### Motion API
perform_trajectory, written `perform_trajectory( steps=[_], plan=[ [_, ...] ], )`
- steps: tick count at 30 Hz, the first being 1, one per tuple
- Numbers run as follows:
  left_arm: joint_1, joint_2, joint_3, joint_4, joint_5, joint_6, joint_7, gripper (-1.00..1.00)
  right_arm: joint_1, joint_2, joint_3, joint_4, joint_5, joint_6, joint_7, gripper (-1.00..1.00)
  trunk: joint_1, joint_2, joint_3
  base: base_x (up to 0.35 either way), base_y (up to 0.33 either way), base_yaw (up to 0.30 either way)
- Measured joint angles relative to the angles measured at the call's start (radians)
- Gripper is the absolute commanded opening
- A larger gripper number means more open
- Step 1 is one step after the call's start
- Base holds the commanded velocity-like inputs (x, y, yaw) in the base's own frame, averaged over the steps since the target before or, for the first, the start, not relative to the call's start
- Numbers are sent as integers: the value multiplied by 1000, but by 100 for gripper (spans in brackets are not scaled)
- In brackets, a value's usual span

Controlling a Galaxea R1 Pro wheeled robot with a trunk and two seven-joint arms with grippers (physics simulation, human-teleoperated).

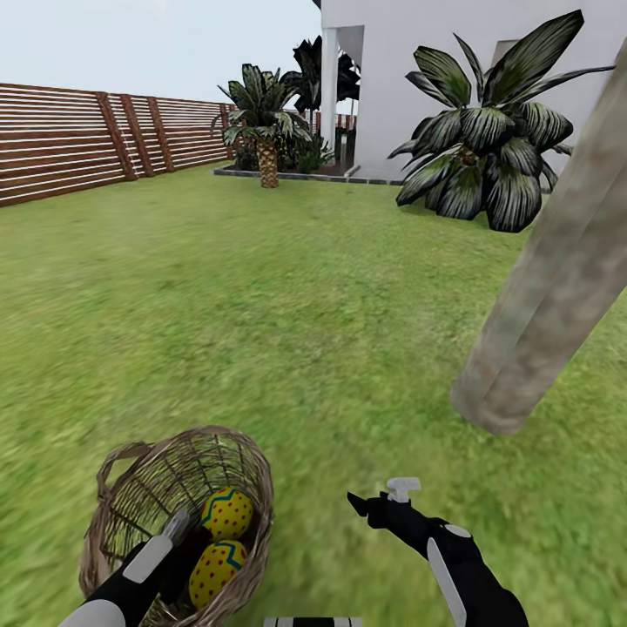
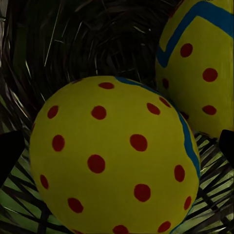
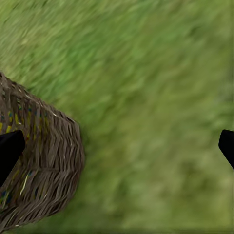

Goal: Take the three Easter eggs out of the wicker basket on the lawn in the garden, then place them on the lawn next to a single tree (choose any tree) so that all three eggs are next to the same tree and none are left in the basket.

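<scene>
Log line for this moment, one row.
left tool: open, in basket, straddling an egg | right tool: open over grass | eggs visible in basket: two | tree: right

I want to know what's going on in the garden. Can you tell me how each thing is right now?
Wicker basket: upright, two eggs visible inside.
Upper egg: loose in the basket.
Lower egg: between the left gripper's fingers, not yet squeezed.
Left gripper: open, inside the basket.
Right gripper: open, empty, above the lawn.
</scene>
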Motion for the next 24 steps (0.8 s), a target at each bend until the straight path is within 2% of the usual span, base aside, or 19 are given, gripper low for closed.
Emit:
perform_trajectory(
  steps=[11,19,24],
  plan=[
    [0,1,0,1,0,2,0,100,0,0,0,0,0,0,0,100,0,0,0,0,0,0],
    [0,1,0,1,-1,83,2,100,0,0,0,0,0,0,0,100,0,0,0,0,0,0],
    [0,2,1,0,-1,95,2,100,0,0,0,0,0,0,-1,100,1,0,-8,0,0,0]
  ],
)
